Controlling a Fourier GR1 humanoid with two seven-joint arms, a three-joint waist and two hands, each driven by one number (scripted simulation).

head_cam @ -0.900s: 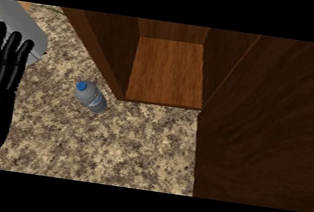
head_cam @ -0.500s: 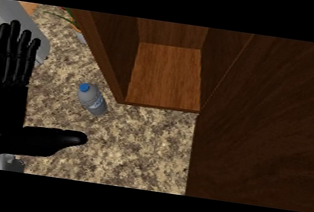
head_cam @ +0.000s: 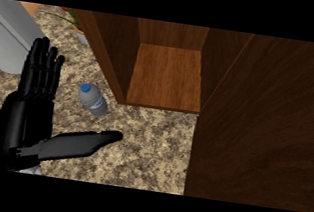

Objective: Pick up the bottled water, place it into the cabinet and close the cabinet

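Left hand [head_cam: 27, 120]: open, fingers straight, thumb splayed toward the cabinet [head_cam: 168, 79], over the counter [head_cam: 146, 147] near its left edge. Cabinet: open. Bottle [head_cam: 93, 99]: on counter, just right of the fingers, beside the cabinet's left wall, cap pointing up. Right hand: unseen.

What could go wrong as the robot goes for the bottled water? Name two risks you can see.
The bottled water stands upright on the counter, so a touch from the open left hand could tip it over. It also stands close to the cabinet side wall, leaving little room for fingers there.
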